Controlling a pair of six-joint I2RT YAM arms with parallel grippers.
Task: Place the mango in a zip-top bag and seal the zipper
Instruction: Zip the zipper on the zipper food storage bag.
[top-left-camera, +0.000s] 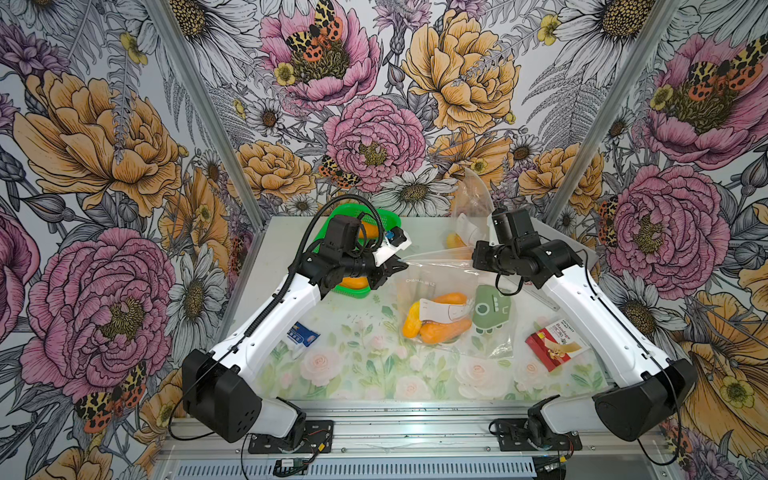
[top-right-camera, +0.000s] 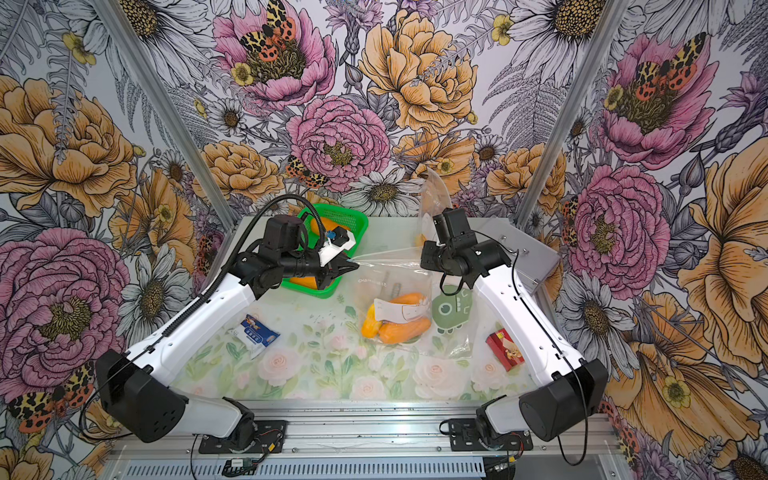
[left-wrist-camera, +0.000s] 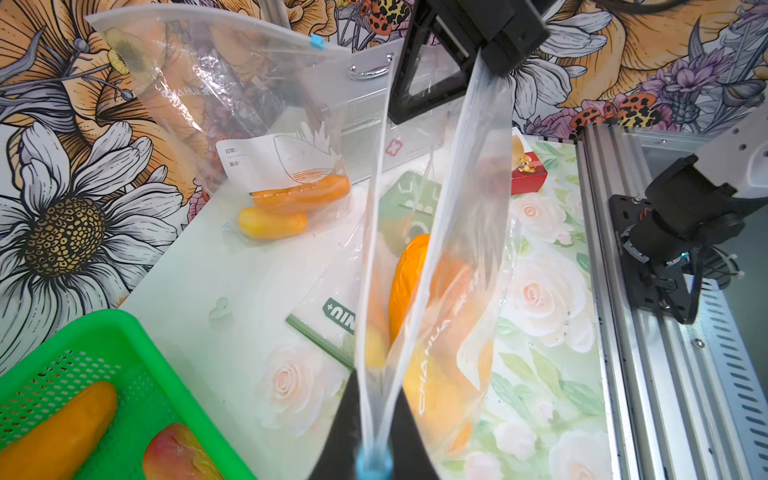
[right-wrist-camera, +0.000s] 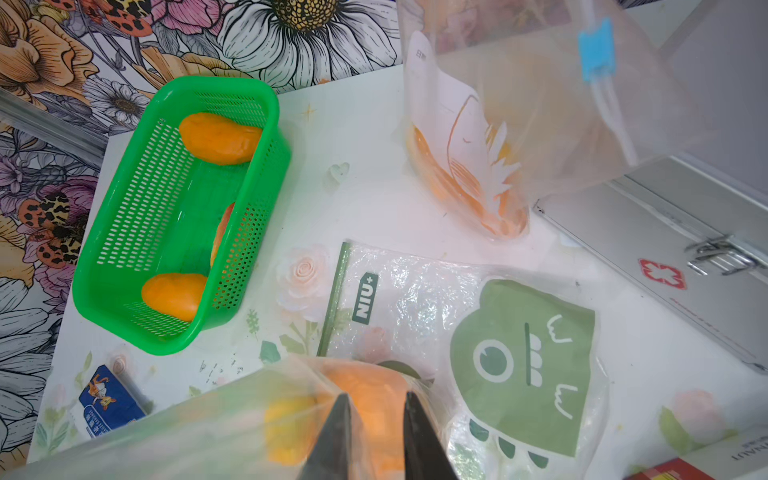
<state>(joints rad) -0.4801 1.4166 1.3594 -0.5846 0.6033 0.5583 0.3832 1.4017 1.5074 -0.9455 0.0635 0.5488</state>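
A clear zip-top bag (top-left-camera: 436, 282) (top-right-camera: 395, 282) hangs upright between the two arms at mid table, with several orange and yellow mangoes (top-left-camera: 438, 322) (left-wrist-camera: 409, 274) in its bottom. My left gripper (top-left-camera: 400, 266) (left-wrist-camera: 374, 449) is shut on the bag's left top corner, with the blue slider (left-wrist-camera: 374, 463) between its jaws. From there the two lips of the zipper spread apart in a V towards my right gripper (top-left-camera: 474, 257) (right-wrist-camera: 376, 395). Its jaws stand a little apart at the bag's right top corner, with film draped around the fingers (right-wrist-camera: 338, 432). Whether they pinch any film I cannot tell.
A green basket (top-left-camera: 376, 216) (right-wrist-camera: 124, 208) with loose mangoes (right-wrist-camera: 220, 137) sits back left. A second clear bag (top-left-camera: 469, 203) (left-wrist-camera: 249, 104) with mangoes leans on the back wall. A flat green-printed bag (top-left-camera: 492, 309), a red box (top-left-camera: 555, 343), a blue packet (top-left-camera: 301, 334) and a metal case (right-wrist-camera: 685, 249) lie around.
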